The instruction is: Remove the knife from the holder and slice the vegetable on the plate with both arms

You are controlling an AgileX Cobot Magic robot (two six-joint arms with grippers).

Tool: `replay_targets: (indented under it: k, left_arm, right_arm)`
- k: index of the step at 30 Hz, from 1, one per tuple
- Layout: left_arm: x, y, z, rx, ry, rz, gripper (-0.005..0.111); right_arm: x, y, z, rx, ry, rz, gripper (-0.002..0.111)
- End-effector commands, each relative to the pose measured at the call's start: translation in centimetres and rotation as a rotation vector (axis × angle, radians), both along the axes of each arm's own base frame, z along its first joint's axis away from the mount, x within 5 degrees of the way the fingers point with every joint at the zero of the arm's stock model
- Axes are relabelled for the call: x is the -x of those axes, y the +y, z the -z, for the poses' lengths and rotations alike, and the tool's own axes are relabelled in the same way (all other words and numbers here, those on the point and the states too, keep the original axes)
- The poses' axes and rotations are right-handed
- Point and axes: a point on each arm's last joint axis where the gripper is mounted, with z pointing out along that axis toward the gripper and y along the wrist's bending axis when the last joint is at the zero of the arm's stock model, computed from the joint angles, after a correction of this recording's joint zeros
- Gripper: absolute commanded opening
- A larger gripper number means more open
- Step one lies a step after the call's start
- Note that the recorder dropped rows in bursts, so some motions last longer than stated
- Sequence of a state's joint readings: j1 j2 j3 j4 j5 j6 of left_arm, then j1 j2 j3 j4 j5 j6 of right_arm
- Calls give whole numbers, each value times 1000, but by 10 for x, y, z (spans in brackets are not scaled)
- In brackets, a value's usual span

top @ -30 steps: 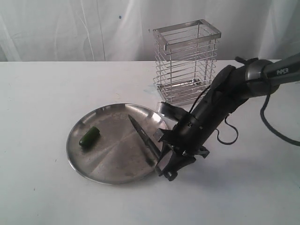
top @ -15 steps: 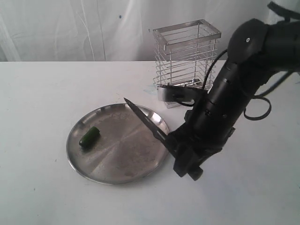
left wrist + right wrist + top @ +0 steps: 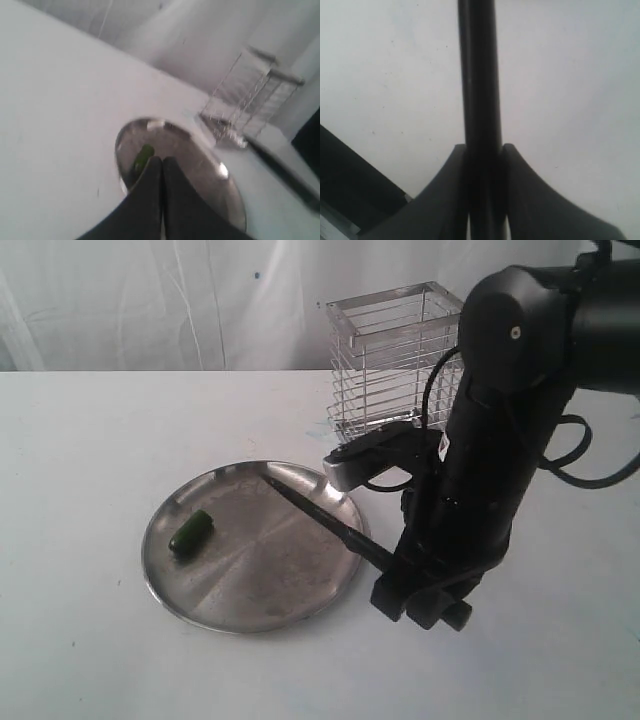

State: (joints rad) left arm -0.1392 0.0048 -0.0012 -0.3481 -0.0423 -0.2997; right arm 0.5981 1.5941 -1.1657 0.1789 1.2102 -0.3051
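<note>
— What differs from a second ago?

— The right arm (image 3: 500, 440) was stretched in low from the right; now it stands nearly upright in front of the holder (image 3: 395, 360), hiding that basket's lower right part. The knife (image 3: 315, 512) has swung with it. It lay low across the right side of the plate (image 3: 250, 585); now its blade slants over the same side, with the tip near the far rim.

— Does the blade touch the plate?

— I cannot tell from here.

— How is the knife held?

— The right gripper (image 3: 482, 150) is clamped on the black handle, one finger pressed on each side.

— And the left gripper (image 3: 162, 160)?

— Its two fingers are pressed together with nothing between them. In its wrist view the plate lies just past the tips. The exterior view does not show it.

— Has the vegetable (image 3: 191, 531) moved?

— No, it lies where it did, on the left part of the plate, well apart from the blade tip.

— What is in the containers?

— The plate holds the green stub, with the blade above its right side. The holder stands upright on the table (image 3: 90, 440) behind the plate; what is inside it I cannot make out through the bars and the arm
</note>
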Motion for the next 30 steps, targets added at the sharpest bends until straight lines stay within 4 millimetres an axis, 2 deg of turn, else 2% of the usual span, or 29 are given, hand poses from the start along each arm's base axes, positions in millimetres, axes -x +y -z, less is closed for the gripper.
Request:
replay_targets:
  k: [1, 3, 4, 6, 7, 9, 12, 14, 17, 18, 20, 22, 24, 30]
  left_arm:
    - [7, 22, -45, 114, -512, -224, 0]
    - [19, 31, -68, 159, -736, -317, 0]
    - [24, 33, -82, 181, -786, -323, 0]
    - [25, 28, -108, 152, -758, -277, 0]
    - [21, 24, -123, 63, -713, -247, 0]
    - [5, 14, -145, -191, -649, -213, 0]
    - [-53, -2, -161, -448, -522, -140, 0]
    - [-103, -12, -152, -582, -357, -56, 0]
    - [-170, -23, -115, -666, -30, 72, 0]
    - [-189, -27, -99, -661, 92, 105, 0]
    - [-215, -30, -77, -639, 275, 127, 0]
    - [-230, -37, -59, -726, 443, 172, 0]
    - [-237, -48, -46, -900, 528, 262, 0]
    - [-242, -99, -32, -1194, 538, 558, 0]
  right_arm:
    - [-5, 3, 4, -12, -44, -25, 0]
    - [-8, 4, 4, -21, -70, -22, 0]
    - [-10, 5, 3, -32, -88, -19, 0]
    - [-14, 7, 3, -59, -131, -10, 0]
    - [-16, 8, 3, -72, -155, -5, 0]
    - [-20, 11, 3, -96, -196, 3, 0]
    - [-26, 13, 3, -125, -247, 14, 0]
    - [-27, 14, 5, -126, -250, 16, 0]
    - [-25, 13, 9, -100, -207, 9, 0]
    - [-23, 12, 11, -82, -176, 6, 0]
    - [-20, 10, 11, -60, -136, 6, 0]
    - [-18, 8, 12, -36, -117, 10, 0]
    - [-22, 5, 13, -25, -142, 17, 0]
    - [-44, -10, 17, -66, -190, 161, 0]
